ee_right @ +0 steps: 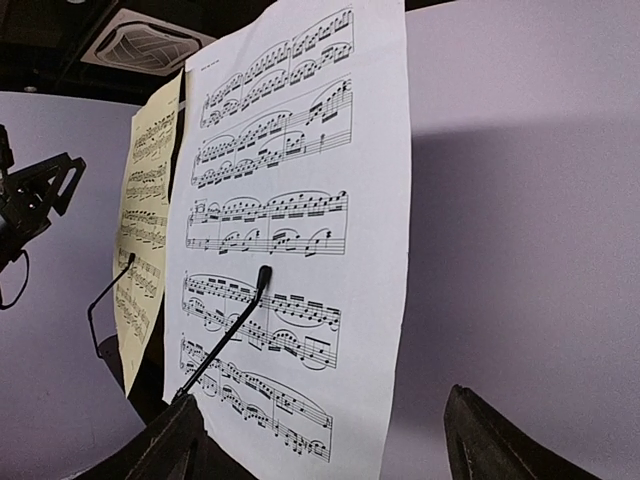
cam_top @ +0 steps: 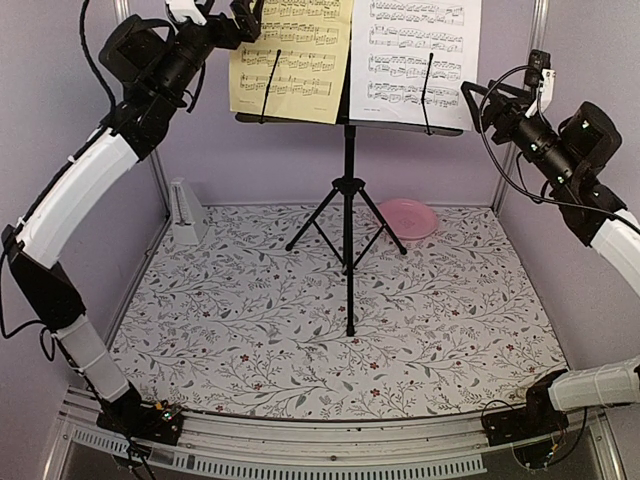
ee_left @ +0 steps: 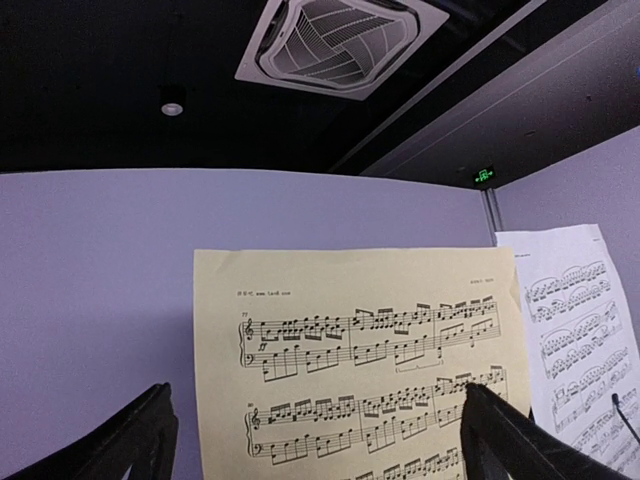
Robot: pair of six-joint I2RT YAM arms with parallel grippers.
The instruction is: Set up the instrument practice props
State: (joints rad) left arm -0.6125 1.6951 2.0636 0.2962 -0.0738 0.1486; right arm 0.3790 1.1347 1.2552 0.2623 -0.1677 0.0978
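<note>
The black music stand (cam_top: 348,190) stands on its tripod mid-table. On its desk a yellowish sheet-music page (cam_top: 290,55) (ee_left: 350,340) rests on the left and a white page (cam_top: 415,50) (ee_right: 300,200) on the right, each behind a thin black retaining wire (ee_right: 225,335). My left gripper (cam_top: 243,20) (ee_left: 318,390) hovers open at the yellowish page's upper left edge, its fingers apart from the paper. My right gripper (cam_top: 472,100) (ee_right: 322,400) is open just right of the white page, holding nothing. The pale-grey metronome (cam_top: 187,212) stands upright at the back left, against the wall.
A pink round plate (cam_top: 408,218) lies behind the stand's right tripod leg. Lilac walls close in the floral-patterned table (cam_top: 300,330) at the back and both sides. The tripod legs spread across the table's rear middle.
</note>
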